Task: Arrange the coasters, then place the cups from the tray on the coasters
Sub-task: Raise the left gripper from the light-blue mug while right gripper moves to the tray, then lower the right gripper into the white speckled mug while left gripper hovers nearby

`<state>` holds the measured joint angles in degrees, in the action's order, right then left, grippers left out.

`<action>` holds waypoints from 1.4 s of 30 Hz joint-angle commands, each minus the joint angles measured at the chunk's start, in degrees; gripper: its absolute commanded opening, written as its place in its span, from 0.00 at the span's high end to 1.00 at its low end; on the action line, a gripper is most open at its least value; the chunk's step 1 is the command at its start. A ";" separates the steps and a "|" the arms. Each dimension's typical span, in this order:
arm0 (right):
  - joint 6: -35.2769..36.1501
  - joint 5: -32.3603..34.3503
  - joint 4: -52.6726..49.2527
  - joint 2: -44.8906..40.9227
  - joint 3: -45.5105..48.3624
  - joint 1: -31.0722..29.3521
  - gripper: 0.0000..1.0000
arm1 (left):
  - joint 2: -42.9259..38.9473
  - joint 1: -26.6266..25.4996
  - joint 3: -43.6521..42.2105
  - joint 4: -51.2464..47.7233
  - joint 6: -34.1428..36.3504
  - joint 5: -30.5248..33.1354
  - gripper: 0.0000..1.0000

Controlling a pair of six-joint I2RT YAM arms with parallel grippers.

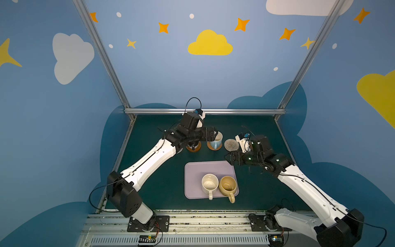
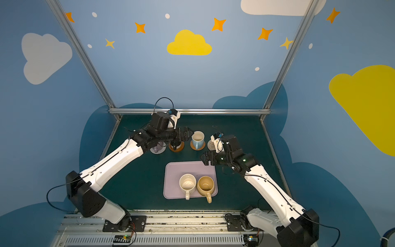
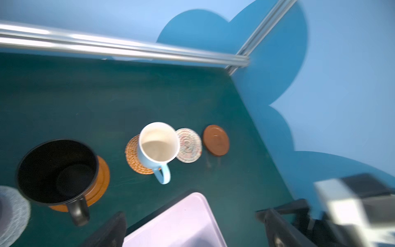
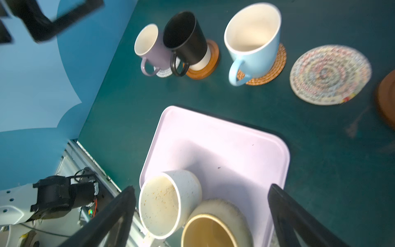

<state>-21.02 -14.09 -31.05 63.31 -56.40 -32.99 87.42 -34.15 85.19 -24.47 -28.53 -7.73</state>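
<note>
Above the table, left claw and right claw gape wide, holding nothing.
Five cups: three on coasters, two on the tray; five coasters in all.

In both top views the light is soft and even, the counter dim, the walls bowed by a wide lens. Both wrist views are brighter and motion-blurred: the rail and the woven coaster smear, and the tray looks washed out.
</note>
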 commanded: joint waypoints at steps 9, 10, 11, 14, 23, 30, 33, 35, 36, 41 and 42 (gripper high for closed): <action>-8.66 10.77 -5.21 -1.35 1.44 -14.43 0.04 | -9.92 5.65 -13.70 -1.94 -3.61 -20.98 0.00; -9.55 12.24 -6.74 -1.26 1.09 -16.21 0.05 | -10.77 6.45 -14.97 -2.55 -4.07 -22.93 0.00; -10.35 13.38 -7.85 -1.25 0.95 -17.57 0.05 | -11.48 6.87 -16.11 -2.89 -4.03 -24.32 0.00; -12.94 16.32 -9.93 -1.26 1.03 -22.44 0.06 | -14.10 7.44 -19.21 -5.26 -3.37 -25.12 0.00; -21.12 22.08 -13.03 1.03 1.33 -34.83 0.18 | -19.38 7.82 -27.52 -8.12 -5.51 -25.05 0.00; -22.33 19.45 -8.86 5.57 2.71 -39.27 0.29 | -22.75 7.83 -33.23 -8.81 -7.58 -26.25 0.00; -22.38 18.12 -9.35 8.46 1.75 -40.29 0.33 | -24.34 7.84 -35.08 -9.79 -7.81 -25.20 0.00; -23.88 18.23 -11.39 10.88 0.38 -40.67 0.36 | -25.28 7.89 -35.94 -10.58 -8.13 -24.44 0.00; -24.59 18.10 -12.53 12.04 -0.39 -40.74 0.37 | -25.72 7.96 -36.23 -11.02 -8.33 -23.84 0.00; -23.37 15.92 -15.56 18.08 -4.17 -40.32 0.42 | -27.26 7.95 -37.33 -11.98 -8.37 -22.91 0.00; -22.78 15.48 -15.28 18.66 -4.45 -40.39 0.42 | -27.23 7.94 -37.28 -12.42 -8.33 -23.00 0.00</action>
<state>-44.36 3.03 -43.88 80.73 -58.52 -73.28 60.82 -26.50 48.29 -34.96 -36.71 -31.24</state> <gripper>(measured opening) 0.581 0.996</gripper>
